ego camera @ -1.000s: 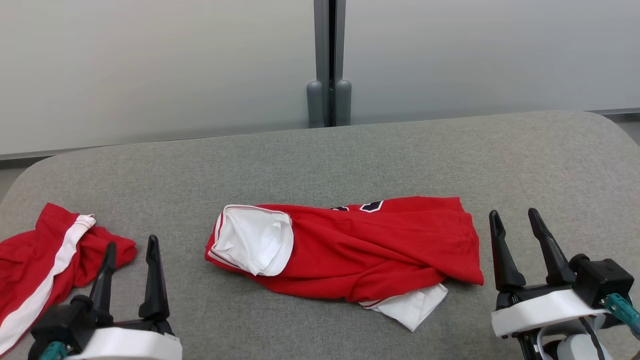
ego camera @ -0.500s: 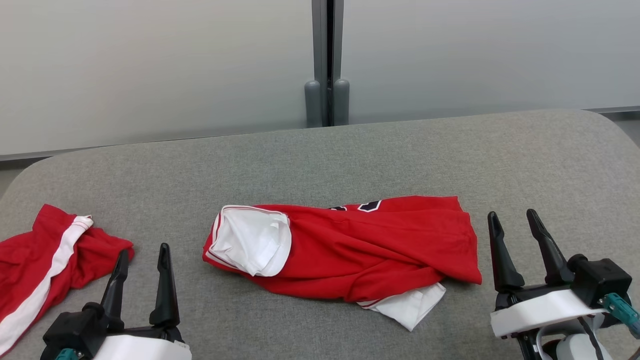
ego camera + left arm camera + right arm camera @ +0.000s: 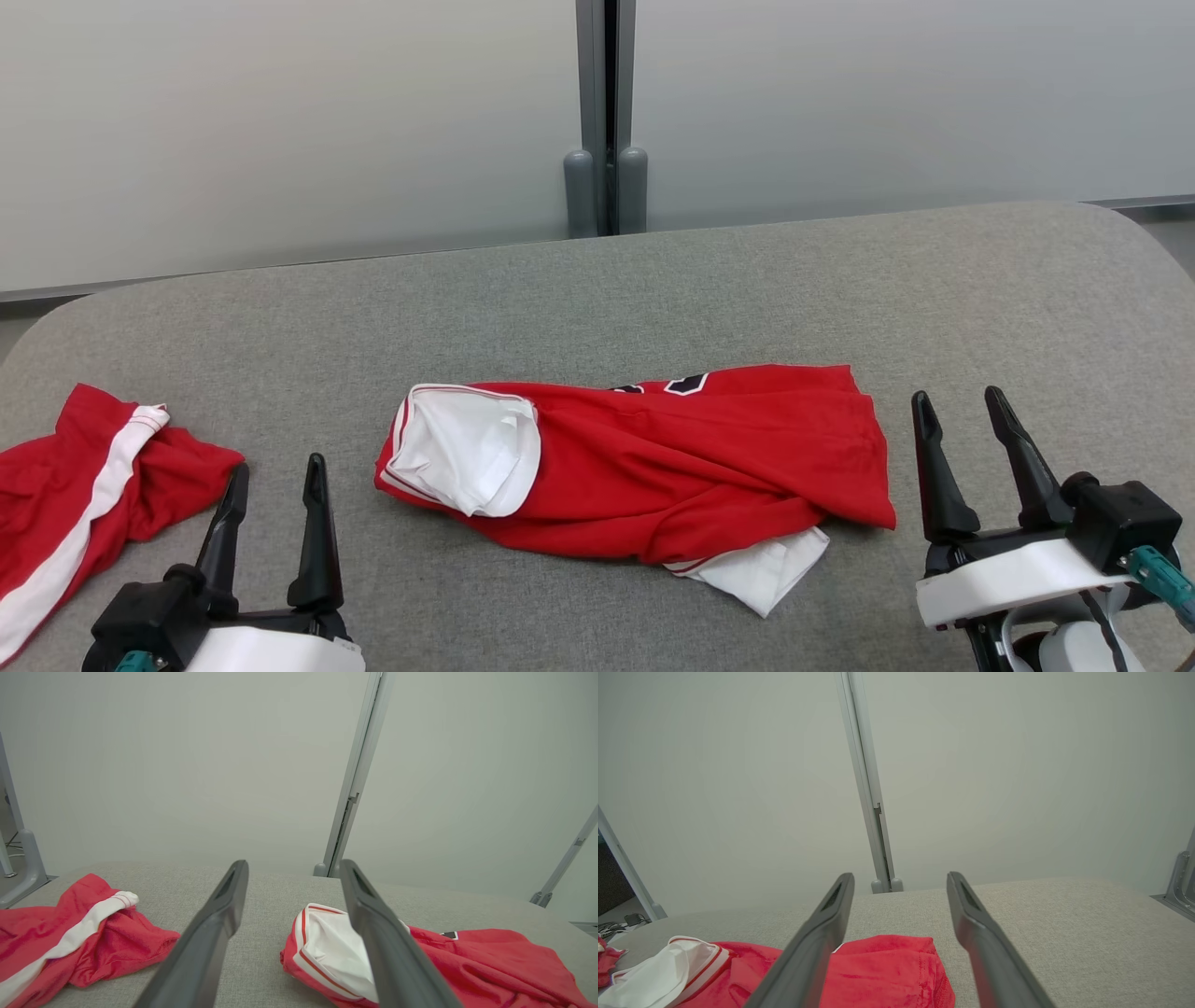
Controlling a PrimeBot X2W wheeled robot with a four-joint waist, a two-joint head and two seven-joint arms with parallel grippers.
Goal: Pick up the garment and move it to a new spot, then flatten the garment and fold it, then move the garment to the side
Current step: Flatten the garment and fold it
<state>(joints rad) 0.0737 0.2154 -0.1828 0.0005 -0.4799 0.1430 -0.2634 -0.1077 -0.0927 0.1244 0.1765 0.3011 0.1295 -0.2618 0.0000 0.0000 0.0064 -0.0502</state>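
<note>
An office-like room: frosted partition panels [image 3: 280, 121] behind a grey cloth table [image 3: 653, 299].

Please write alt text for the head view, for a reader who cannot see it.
A crumpled red-and-white garment lies in the middle of the grey table, between the open, empty left gripper and right gripper. A second red garment lies bunched at the far left.

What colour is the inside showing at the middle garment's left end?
The inside is white, the garment red; clearest in the head view.
</note>
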